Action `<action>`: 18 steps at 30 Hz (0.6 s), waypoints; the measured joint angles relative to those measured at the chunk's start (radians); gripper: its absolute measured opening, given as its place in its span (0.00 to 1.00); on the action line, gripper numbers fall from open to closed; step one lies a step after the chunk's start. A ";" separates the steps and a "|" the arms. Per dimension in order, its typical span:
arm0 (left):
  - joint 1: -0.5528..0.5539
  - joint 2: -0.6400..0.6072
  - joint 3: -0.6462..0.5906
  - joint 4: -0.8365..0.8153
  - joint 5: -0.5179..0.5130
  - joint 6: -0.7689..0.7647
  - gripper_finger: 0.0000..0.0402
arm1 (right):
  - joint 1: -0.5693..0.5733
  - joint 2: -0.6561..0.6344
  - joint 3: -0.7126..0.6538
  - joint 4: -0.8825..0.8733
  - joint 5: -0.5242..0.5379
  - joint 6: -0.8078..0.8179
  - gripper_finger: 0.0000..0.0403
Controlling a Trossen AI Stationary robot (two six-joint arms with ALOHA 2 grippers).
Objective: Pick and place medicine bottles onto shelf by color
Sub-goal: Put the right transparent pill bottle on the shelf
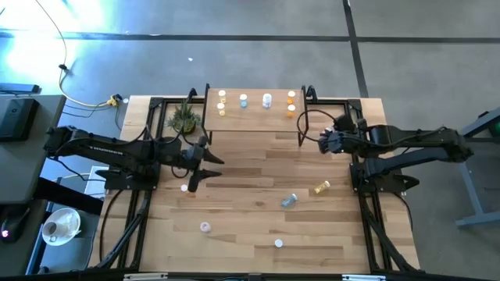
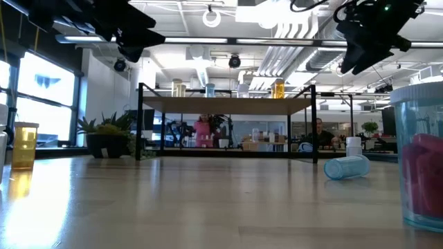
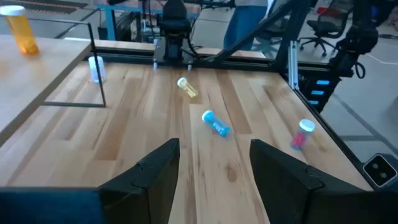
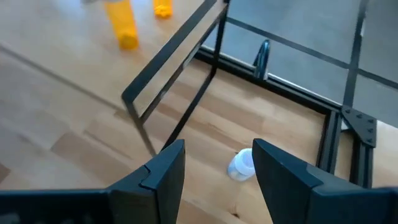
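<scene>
— So, where are the two arms?

— Left gripper [image 1: 194, 178] hangs over the left-middle of the table [image 1: 250, 234], just in front of the shelf's left end; its fingers [image 3: 158, 174] are spread apart with nothing between them. Right gripper [image 1: 324, 141] sits just off the shelf's right end, also spread and empty, with a small white-capped bottle [image 4: 241, 166] standing on the table below it, beside the shelf leg [image 4: 186, 118].

— And the shelf itself?

— The shelf [image 1: 254, 117] stands at the far edge of the table, wood top on thin black legs. On it, in the overhead view: two yellow bottles [image 1: 222, 99] at the left end, one behind the other, a blue bottle [image 1: 243, 101] next, a pale bottle [image 1: 267, 101] after that, and two orange bottles [image 1: 291, 102] at the right end.

— What is loose on the table?

— A yellow bottle [image 1: 321, 188] lying on its side toward the right, a blue bottle [image 1: 289, 200] lying just beside it toward the middle, a pink bottle [image 1: 205, 227] upright at the front centre, and another white-capped one [image 1: 278, 243] nearer the front left. A further small one [image 1: 185, 187] sits close under the left gripper.

— Anything else?

— A potted plant [image 1: 184, 119] beside the shelf's left end.
</scene>
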 joint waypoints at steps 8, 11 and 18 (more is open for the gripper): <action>-0.005 0.000 -0.002 -0.007 0.002 -0.012 0.46 | -0.123 0.000 0.000 -0.001 -0.032 0.028 0.53; -0.005 0.000 -0.002 -0.008 0.003 -0.012 0.46 | -0.188 0.000 0.000 -0.002 -0.068 0.027 0.58; -0.005 0.000 -0.002 -0.008 0.004 -0.012 0.46 | -0.336 0.000 0.000 -0.002 -0.208 -0.033 0.60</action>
